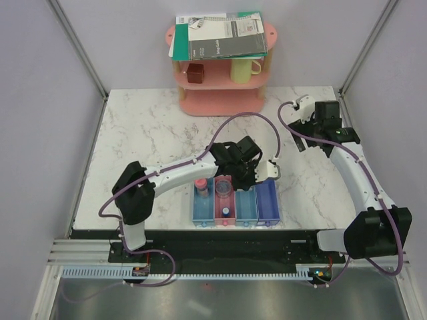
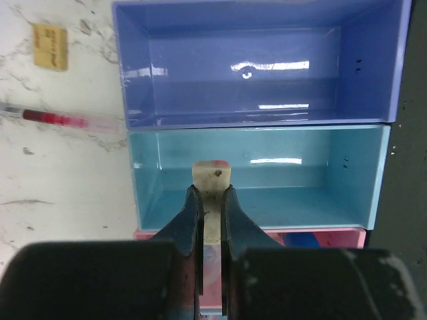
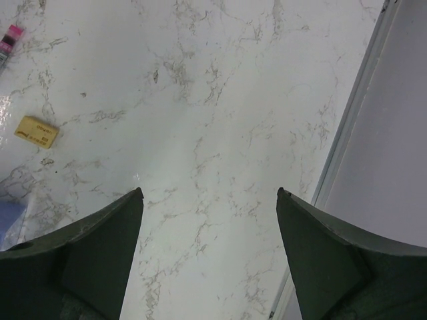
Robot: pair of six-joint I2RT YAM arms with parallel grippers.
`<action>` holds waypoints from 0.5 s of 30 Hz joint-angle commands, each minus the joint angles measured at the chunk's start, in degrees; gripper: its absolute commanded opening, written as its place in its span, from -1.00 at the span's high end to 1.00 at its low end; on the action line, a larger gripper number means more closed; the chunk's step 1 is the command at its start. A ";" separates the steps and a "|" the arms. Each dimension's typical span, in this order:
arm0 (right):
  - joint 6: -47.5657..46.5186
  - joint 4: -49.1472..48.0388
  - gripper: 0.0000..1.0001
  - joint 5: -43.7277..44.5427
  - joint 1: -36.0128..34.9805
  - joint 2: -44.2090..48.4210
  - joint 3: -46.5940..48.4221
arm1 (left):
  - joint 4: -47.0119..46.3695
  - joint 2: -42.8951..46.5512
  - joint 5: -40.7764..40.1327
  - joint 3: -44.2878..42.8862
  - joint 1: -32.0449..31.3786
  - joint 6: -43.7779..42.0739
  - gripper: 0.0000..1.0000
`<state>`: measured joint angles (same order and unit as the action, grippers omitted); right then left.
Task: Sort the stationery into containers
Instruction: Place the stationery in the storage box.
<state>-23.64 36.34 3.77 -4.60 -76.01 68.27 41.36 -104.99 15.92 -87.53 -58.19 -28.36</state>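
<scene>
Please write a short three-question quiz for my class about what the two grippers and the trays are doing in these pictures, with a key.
1. True or false: the right gripper is holding a pen.
2. Multiple choice: in the left wrist view, the left gripper pinches a pale block. What colour is the tray right behind the block? A violet, B light blue, C yellow.
3. Fill the gap: the tan block lies loose on the marble ____.

Key
1. False: its jaws stand open and hold nothing.
2. B, the light blue tray.
3. table
</scene>
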 commanded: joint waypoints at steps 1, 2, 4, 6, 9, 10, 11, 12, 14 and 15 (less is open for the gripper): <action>0.17 -1.44 -0.76 -1.31 1.26 2.27 1.34 | -2.43 -2.14 0.42 0.69 0.10 0.50 0.95; 0.08 -1.44 -0.77 -1.31 1.35 2.44 1.43 | -2.60 -2.93 0.51 0.52 0.01 0.76 0.88; 0.00 -1.27 -0.76 -1.83 2.05 2.53 1.69 | -2.69 -3.55 0.43 0.34 0.01 0.67 0.74; -0.09 -1.18 -0.77 -2.19 2.31 2.71 1.87 | -3.04 -3.99 0.43 0.25 0.10 0.67 0.57; -0.27 -0.83 -0.77 -2.80 2.49 2.88 1.69 | -3.22 -4.00 0.42 0.16 0.01 0.59 0.22; -0.35 -0.83 -0.77 -2.89 2.58 2.97 1.34 | -3.31 -3.82 0.34 0.25 0.10 0.50 0.12; -0.44 -0.74 -0.77 -3.33 2.58 3.06 1.08 | -3.22 -3.73 0.16 0.16 0.01 0.32 -0.01; -0.70 -0.48 -0.78 -3.59 2.67 3.06 0.81 | -3.22 -3.47 0.07 0.08 0.01 0.24 -0.07; -0.71 -0.48 -0.79 -3.59 2.58 3.15 -0.15 | -3.31 -3.20 0.07 -0.27 0.01 0.32 -0.20; -0.71 -0.48 -0.79 -3.59 2.58 3.15 -0.59 | -3.22 -2.86 0.07 -0.36 0.10 0.41 -0.25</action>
<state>-23.88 36.45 1.56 -2.22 -74.91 68.27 39.88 -109.19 15.53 -86.78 -58.19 -28.21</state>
